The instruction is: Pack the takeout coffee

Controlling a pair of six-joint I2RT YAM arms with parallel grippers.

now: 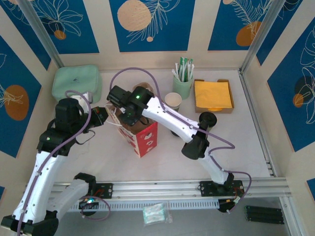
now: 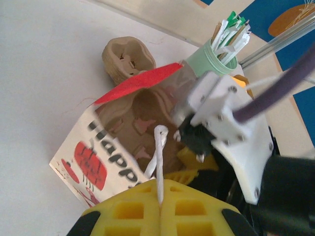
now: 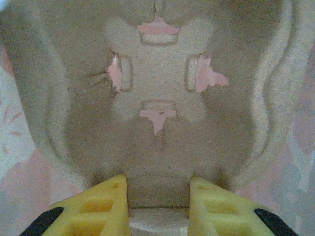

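The takeout coffee is in view. A red-and-white paper bag stands open mid-table. My left gripper is shut on the bag's white handle, holding that side up. My right gripper reaches down into the bag's mouth. Its yellow fingers are parted at the edge of a brown moulded-pulp cup carrier, whose cross-cut cup hole faces the camera with pink bag lining showing through.
Behind the bag lies a second pulp carrier. A lidless white cup stands beside a mint holder of stirrers. Orange napkins sit in a tray back right; a mint box sits back left.
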